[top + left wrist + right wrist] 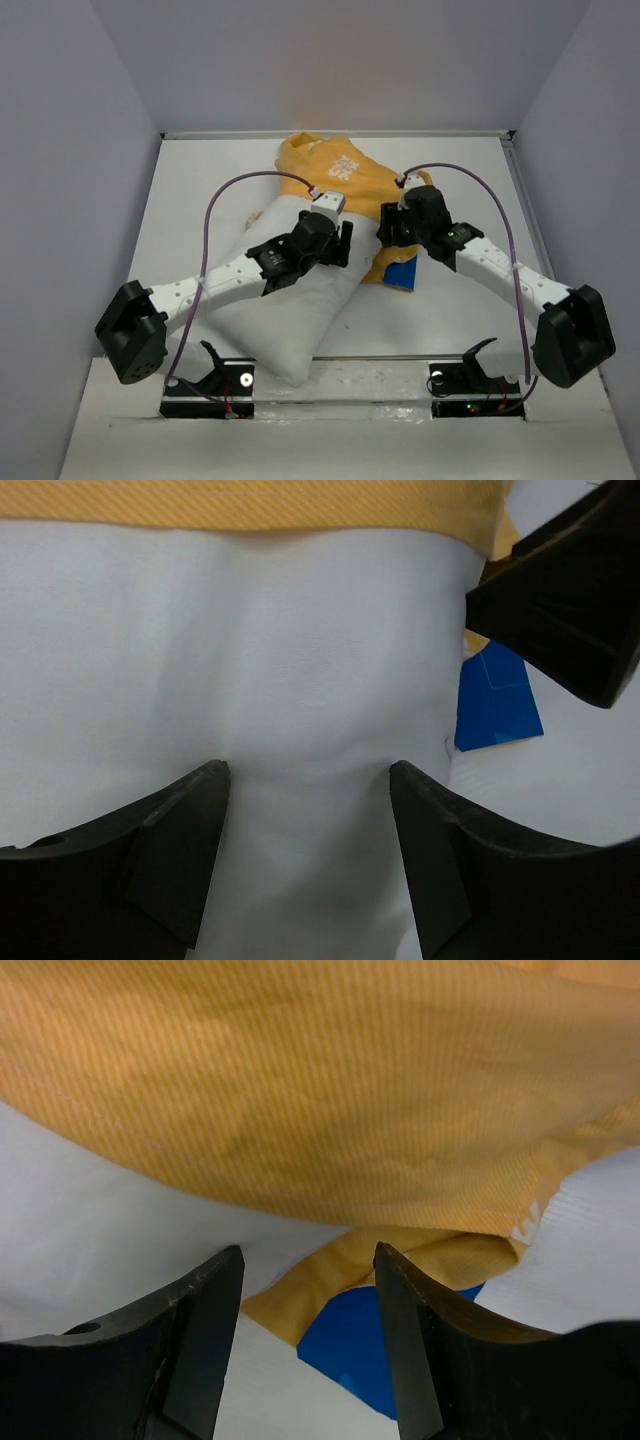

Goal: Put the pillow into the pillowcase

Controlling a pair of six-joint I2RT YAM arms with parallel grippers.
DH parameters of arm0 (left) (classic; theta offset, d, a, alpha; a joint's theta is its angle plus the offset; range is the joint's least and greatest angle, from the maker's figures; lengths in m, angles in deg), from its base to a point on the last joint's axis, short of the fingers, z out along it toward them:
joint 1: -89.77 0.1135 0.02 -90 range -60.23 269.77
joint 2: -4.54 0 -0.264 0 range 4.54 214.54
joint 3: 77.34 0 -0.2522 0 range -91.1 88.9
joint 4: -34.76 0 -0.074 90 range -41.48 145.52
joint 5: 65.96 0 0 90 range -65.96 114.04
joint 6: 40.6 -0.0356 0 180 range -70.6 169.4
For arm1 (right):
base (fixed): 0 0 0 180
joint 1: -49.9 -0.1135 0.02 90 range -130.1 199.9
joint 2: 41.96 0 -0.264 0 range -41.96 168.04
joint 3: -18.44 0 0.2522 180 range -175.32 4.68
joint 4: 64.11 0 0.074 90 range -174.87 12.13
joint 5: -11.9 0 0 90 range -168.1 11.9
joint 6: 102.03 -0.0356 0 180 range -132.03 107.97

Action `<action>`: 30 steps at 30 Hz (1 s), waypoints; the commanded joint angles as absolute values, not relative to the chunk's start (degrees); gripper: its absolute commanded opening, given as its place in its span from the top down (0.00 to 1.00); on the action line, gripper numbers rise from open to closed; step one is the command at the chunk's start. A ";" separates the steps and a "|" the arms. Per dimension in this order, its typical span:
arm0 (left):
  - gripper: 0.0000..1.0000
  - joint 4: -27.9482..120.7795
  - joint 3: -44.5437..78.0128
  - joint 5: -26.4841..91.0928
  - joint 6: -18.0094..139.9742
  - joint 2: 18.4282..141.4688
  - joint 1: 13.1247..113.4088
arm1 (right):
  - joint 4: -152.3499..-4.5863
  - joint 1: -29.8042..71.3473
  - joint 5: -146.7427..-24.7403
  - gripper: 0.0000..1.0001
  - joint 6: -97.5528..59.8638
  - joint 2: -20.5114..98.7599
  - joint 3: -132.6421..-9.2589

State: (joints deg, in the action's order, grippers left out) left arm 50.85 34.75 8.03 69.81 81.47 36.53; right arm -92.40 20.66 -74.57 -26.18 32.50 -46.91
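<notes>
Lying slantwise on the surface [450,320], the pillow [270,320] is being seen with its near corner down by the left arm's base and its far end tucked under the yellow hem of the pillowcase [330,165], which is bunched up toward the back wall. So only the far end is being covered, and the rest is being left bare white.

The left jaws are being held wide apart right over the pillow's middle with nothing pinched between them, probably so the stuffing can be grabbed and shoved further in. The right jaws are being held open too, over the loose yellow edge where a blue flap [402,272] of the case is poking out onto the surface. Nothing is being gripped there either. That spot is making sense, since the mouth needs to be pulled back over the pillow while the other side is pushing.

Whether the hem is actually being touched by a right fingertip can't be told, as the wrist view is too close up. A fresh pinch is likely being needed on both sides.
</notes>
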 commanded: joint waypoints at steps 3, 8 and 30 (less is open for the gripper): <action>0.37 43.43 38.63 13.50 72.08 86.54 34.75 | -94.04 20.63 -69.76 0.39 -19.50 37.05 -50.16; 0.66 40.79 39.86 13.15 73.57 87.69 34.40 | -93.69 21.16 -56.76 0.43 -20.73 37.93 -49.02; 1.00 24.46 43.55 17.28 77.79 85.04 34.40 | -86.12 14.58 -63.41 1.00 -22.21 37.42 -46.56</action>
State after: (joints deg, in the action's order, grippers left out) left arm 32.68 43.10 13.32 75.75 83.41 35.13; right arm -86.85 20.36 -56.84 -19.87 41.70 -47.35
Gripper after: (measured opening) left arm 0.081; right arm 0.017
